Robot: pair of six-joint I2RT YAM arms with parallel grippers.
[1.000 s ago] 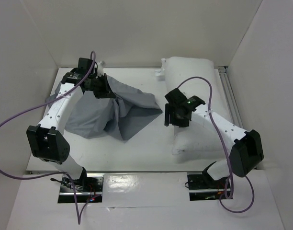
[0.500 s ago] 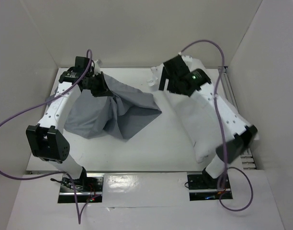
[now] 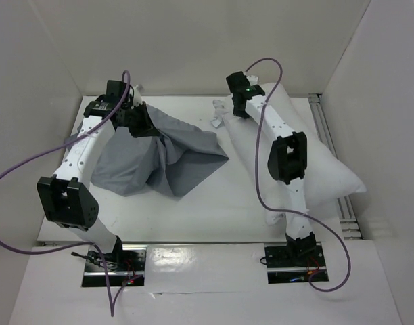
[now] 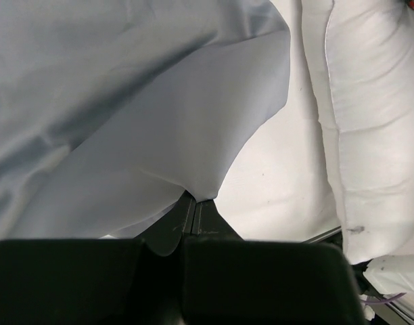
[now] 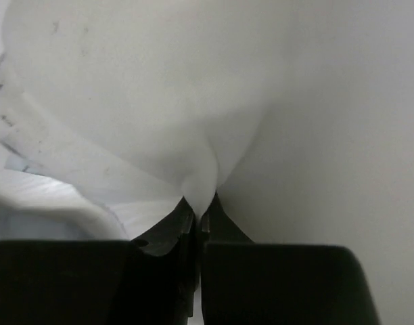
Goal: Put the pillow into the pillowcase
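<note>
Pinching a thin fold of the pillowcase (image 3: 163, 156), which lies heaped at the back left of the table (image 3: 214, 203), the left gripper (image 3: 134, 122) is clamped tight on grey cloth, and I'd worry that fold slips free or the mouth hangs closed. Over on the right, the right gripper (image 3: 235, 103) is closed on a small tuck at the far corner of the pillow (image 3: 322, 169). The pillow lies along the right side, and so small a bite may pull loose.

Bright, diffuse light fills the white enclosure (image 3: 193, 40). The pillowcase (image 3: 159, 156) casts a soft shadow on the table (image 3: 214, 203); glare streaks its near edge. Close-up, the pillow (image 5: 126, 88) looks washed-out and blurred.
</note>
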